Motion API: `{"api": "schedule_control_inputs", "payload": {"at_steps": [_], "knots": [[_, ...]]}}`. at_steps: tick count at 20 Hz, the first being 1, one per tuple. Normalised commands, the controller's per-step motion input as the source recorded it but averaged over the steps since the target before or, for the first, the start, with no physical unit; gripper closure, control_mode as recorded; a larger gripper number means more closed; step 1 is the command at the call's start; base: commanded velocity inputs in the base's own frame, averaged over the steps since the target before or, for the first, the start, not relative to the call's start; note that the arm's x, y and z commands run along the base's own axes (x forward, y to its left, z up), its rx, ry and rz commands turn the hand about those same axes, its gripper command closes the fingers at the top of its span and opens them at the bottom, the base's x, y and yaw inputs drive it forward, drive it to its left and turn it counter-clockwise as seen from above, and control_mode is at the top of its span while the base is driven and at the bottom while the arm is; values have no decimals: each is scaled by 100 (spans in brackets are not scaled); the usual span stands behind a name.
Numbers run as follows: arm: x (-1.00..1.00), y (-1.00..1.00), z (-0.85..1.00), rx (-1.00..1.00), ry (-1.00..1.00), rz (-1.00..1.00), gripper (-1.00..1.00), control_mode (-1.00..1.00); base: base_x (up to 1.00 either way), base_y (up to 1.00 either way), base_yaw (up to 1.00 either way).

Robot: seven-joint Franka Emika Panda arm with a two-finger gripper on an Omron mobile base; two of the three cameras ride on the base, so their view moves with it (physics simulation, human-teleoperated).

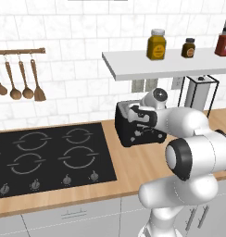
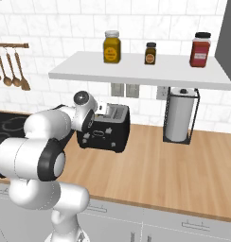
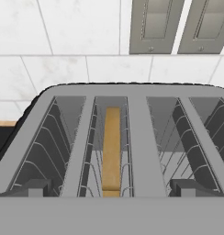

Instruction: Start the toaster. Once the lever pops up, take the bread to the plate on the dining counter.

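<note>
The glossy black toaster (image 1: 133,134) (image 2: 105,132) stands on the wooden wall counter near the tiled wall. My gripper (image 2: 104,109) hovers just above its top, pointing down into it. In the hand view the grey toaster top (image 3: 137,137) has wire-lined slots, and the tan bread (image 3: 112,147) stands on edge in a slot left of centre. My gripper (image 3: 111,189) is open: its dark fingertips (image 3: 33,188) stand wide apart on either side of the bread's slot and hold nothing. The plate and the dining counter are out of view.
A black hob (image 1: 50,157) lies left of the toaster. A white shelf (image 2: 136,71) with three jars overhangs it. A paper-towel holder (image 2: 180,116) stands to the right. Wooden spoons (image 1: 17,78) hang on the wall, and wall sockets (image 3: 155,25) sit behind the toaster.
</note>
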Motion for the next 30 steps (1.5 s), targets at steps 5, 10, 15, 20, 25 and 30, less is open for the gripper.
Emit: {"api": "schedule_control_inputs", "payload": {"at_steps": [5, 10, 15, 20, 25, 30], "knots": [[0, 0, 0, 0, 0, 0, -100, -100, 0, 0, 0], [0, 0, 0, 0, 0, 0, -100, -100, 0, 0, 0], [0, 0, 0, 0, 0, 0, -100, -100, 0, 0, 0], [0, 0, 0, 0, 0, 0, -100, -100, 0, 0, 0], [0, 0, 0, 0, 0, 0, -100, -100, 0, 0, 0], [0, 0, 0, 0, 0, 0, -100, -100, 0, 0, 0]]}}
